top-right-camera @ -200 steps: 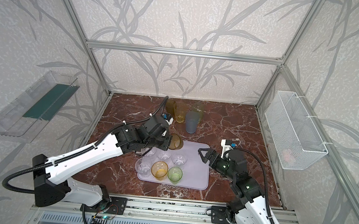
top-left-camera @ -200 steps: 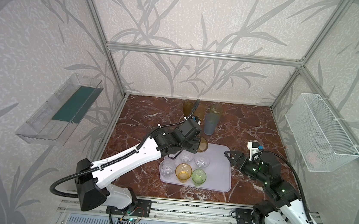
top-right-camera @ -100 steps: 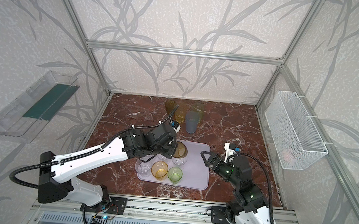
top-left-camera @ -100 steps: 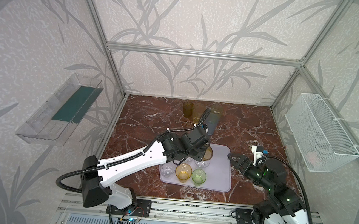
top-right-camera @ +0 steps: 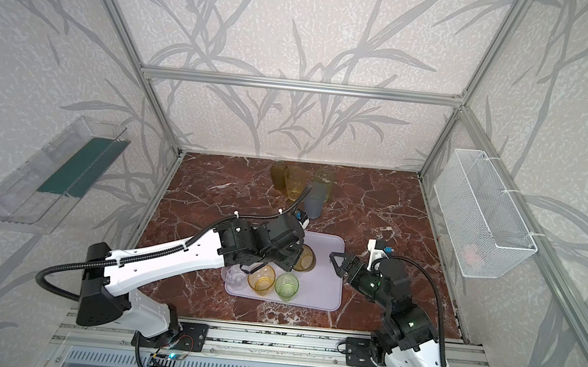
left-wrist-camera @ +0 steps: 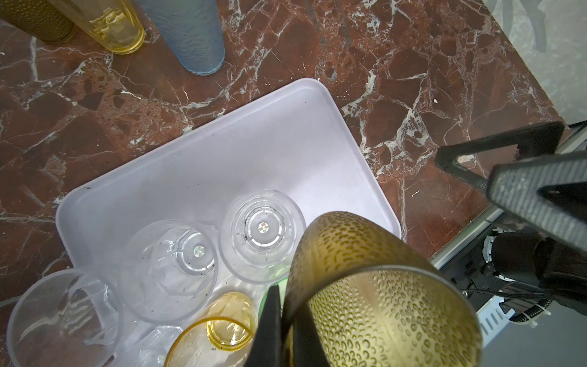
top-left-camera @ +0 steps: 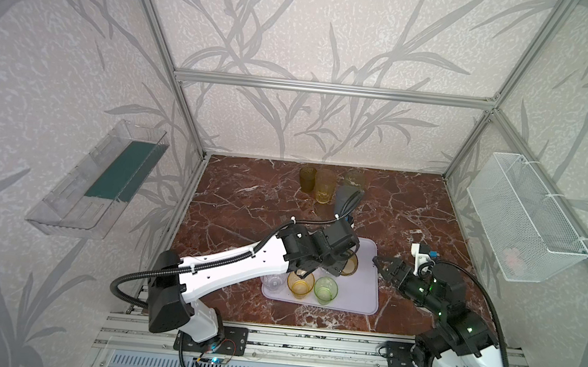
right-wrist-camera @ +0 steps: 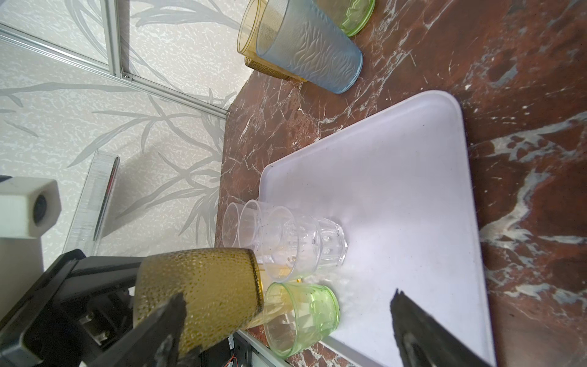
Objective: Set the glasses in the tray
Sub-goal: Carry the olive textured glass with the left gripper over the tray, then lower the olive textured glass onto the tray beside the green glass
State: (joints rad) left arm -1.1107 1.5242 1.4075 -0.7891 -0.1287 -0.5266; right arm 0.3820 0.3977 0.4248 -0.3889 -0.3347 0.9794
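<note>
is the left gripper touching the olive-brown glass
Touching. The left wrist view shows the left gripper shut on the olive-brown glass, pinching its rim.

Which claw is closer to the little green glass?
Left. The left claw, shut on a dimpled olive-brown glass, hangs beside the short green see-through glass; the right claw sits open at the pale lavender plastic tray's edge.

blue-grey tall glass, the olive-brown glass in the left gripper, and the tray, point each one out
blue-grey glass [right-wrist-camera: 308, 47]: right wrist view, on its rippled side wall
olive-brown glass [left-wrist-camera: 381, 305]: left wrist view, on its dimpled wall
tray [top-left-camera: 361, 290]: in a top view, on its bare floor
</note>
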